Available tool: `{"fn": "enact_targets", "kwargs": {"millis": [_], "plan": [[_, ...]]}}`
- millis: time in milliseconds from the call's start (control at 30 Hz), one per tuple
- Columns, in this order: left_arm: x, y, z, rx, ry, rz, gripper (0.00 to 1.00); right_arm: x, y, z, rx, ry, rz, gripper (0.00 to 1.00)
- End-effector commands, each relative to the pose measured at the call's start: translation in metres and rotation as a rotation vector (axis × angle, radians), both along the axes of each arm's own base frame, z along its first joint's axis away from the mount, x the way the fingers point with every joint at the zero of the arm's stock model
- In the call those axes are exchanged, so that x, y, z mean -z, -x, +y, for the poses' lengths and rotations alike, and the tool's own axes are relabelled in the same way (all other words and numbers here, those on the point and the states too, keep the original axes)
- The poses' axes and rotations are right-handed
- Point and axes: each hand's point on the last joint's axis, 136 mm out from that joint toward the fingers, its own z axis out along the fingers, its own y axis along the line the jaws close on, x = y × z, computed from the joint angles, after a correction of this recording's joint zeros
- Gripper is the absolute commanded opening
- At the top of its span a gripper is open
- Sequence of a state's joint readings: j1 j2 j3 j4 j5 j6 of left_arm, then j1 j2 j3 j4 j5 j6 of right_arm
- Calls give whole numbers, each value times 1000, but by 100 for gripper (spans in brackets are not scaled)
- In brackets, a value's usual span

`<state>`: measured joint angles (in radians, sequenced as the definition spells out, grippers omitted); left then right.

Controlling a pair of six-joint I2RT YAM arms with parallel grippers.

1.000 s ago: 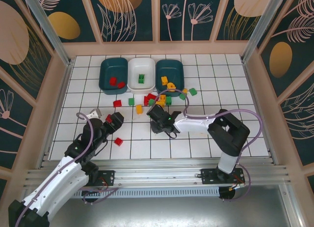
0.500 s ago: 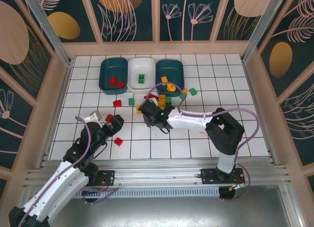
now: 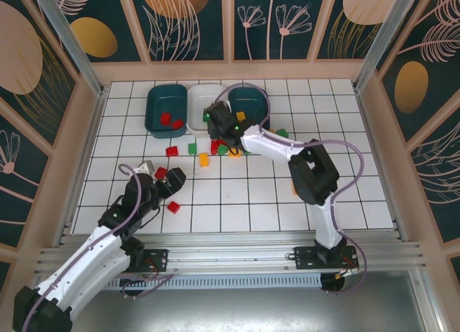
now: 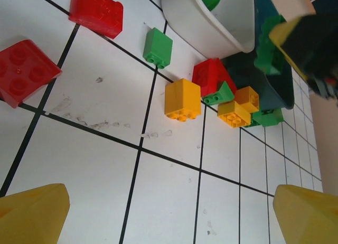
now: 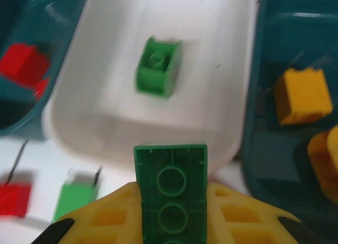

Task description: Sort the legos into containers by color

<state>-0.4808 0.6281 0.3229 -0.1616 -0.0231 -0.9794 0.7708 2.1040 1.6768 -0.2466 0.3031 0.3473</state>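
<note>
the left gripper (image 3: 169, 178) hangs low over the white tiles (image 3: 237, 203), its fingers (image 4: 34, 215) spread wide with nothing between them, a red lego (image 3: 160, 173) just beside it. behind, the left teal tub (image 3: 153, 102) holds red legos (image 3: 166, 119) and the white tub (image 3: 195, 96) one green lego (image 5: 158, 67). the right gripper (image 3: 213, 117) pinches a green brick (image 5: 170, 194) over the white tub's near rim. the right teal tub (image 3: 253, 100) holds orange-yellow legos (image 5: 301, 96); mixed loose legos (image 3: 203, 159) lie on the tiles in front of the tubs
</note>
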Motion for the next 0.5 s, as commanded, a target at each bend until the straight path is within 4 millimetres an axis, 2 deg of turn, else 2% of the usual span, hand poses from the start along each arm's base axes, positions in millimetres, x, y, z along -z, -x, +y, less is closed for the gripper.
{"fn": "enact_targets", "kwargs": {"millis": [0,167,300,467], "plan": [[-15,-4,-3,27,-26,-29,98,-2,-28,10,-18,6,-38,21],[-15,-4,1,5,-41,-17,98,-3,-58,15,-29,-10,-49,22],[-15,-4,3,-12,-37,-11,98,5,-71,17,-43,-27,-17,24],[-23,-6,11,-52,-61,-13,99,6,-70,21,-72,-19,5,44]]}}
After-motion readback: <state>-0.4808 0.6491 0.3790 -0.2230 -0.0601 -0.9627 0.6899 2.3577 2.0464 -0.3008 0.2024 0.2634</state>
